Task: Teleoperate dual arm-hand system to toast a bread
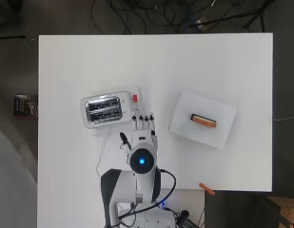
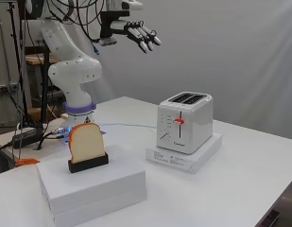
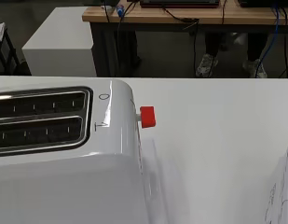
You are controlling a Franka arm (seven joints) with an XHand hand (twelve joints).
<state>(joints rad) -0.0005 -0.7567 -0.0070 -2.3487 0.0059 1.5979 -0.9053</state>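
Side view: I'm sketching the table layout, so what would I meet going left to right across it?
Arm base → bread slice in its black holder on a white box → toaster with red lever.

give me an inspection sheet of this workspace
Surface: white table, bare in most places.
Job's things: toaster on a flat white box, both slots empty, red lever up; bread slice upright in a black holder on a second white box.
Clutter: small orange item at the table's edge.
Robot hand: robot hand open, raised high above the toaster, holding nothing.
Cables: toaster cord on the table; wires behind.
Surroundings: desks, grey backdrop.
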